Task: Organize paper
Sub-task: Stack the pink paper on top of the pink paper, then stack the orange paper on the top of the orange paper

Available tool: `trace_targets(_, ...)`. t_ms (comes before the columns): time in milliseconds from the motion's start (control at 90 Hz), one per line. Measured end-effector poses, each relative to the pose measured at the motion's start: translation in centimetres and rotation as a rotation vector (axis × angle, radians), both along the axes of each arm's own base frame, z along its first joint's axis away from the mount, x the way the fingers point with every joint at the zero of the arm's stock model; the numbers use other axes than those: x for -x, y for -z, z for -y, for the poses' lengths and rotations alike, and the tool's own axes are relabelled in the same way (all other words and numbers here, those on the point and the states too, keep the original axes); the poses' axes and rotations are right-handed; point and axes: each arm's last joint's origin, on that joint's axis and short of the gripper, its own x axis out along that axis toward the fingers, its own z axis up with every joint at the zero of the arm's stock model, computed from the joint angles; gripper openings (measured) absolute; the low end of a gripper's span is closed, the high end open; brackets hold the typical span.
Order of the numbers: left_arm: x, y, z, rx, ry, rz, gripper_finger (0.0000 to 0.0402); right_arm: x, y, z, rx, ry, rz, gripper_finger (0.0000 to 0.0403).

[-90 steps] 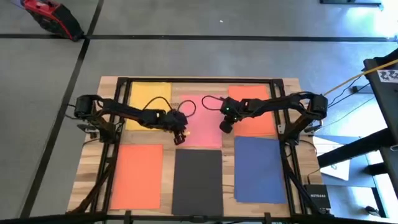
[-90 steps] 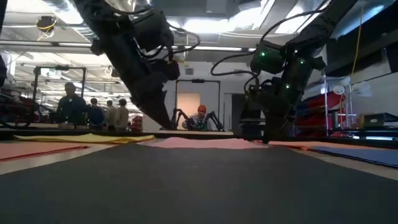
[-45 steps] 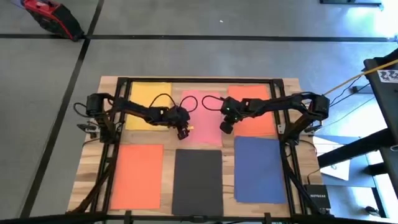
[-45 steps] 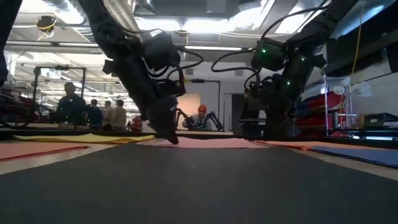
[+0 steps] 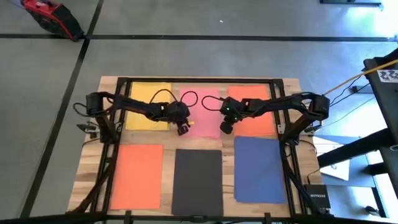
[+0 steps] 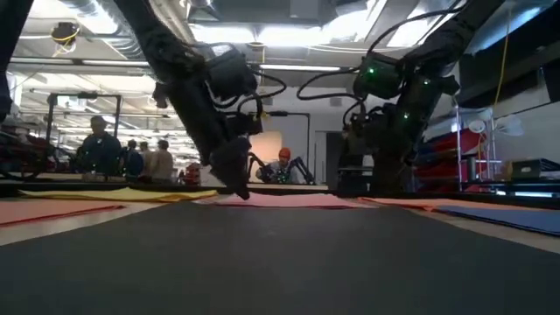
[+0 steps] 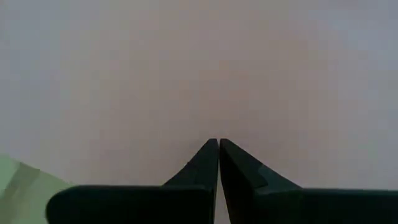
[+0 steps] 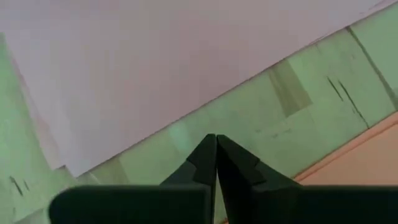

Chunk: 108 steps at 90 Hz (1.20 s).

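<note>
Far-edge middle: pink paper.
Left tool: fingers together, tip on the pink sheet.
Right tool: fingers together, over bare tabletop.

Above the pink paper the left gripper and right gripper leave a gap; bare bench strips separate the sheets

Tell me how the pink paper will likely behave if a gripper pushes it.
The pink paper lies thin and flat on the wooden table, so it probably slides easily. It looks floppy, likely buckling rather than moving stiffly. The left gripper, shut, is over it; the right gripper, shut, is beside its edge.
</note>
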Motion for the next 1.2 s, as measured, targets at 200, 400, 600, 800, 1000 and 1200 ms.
trace_targets(200, 1.4, -3.9, 1.8, 0.025, 0.074, -0.084, 0.0, 0.0, 0.0, 0.0, 0.006, -0.007, 0.003, 0.0)
trace_targets(400, 5.0, -6.7, 5.5, 0.203, 0.236, -0.256, 0.0, -0.1, -0.1, 0.0, 0.007, -0.008, 0.009, 0.0)
trace_targets(600, 6.9, -5.8, 8.2, 0.249, 0.305, -0.41, 0.0025, -0.1, -0.1, 0.0, -0.008, -0.016, 0.016, 0.0)
trace_targets(800, 8.2, -3.2, 9.3, 0.335, 0.24, -0.438, 0.0093, -0.1, -0.1, 0.0, -0.016, -0.019, 0.017, 0.0)
trace_targets(1000, 9.2, -1.1, 9.6, 0.356, 0.194, -0.428, 0.0145, -0.2, -0.1, 0.0, -0.014, -0.019, 0.022, 0.0)
trace_targets(1200, 9.6, 0.0, 9.4, 0.323, 0.179, -0.403, 0.0162, -0.2, -0.1, 0.0, -0.014, -0.018, 0.026, 0.0)
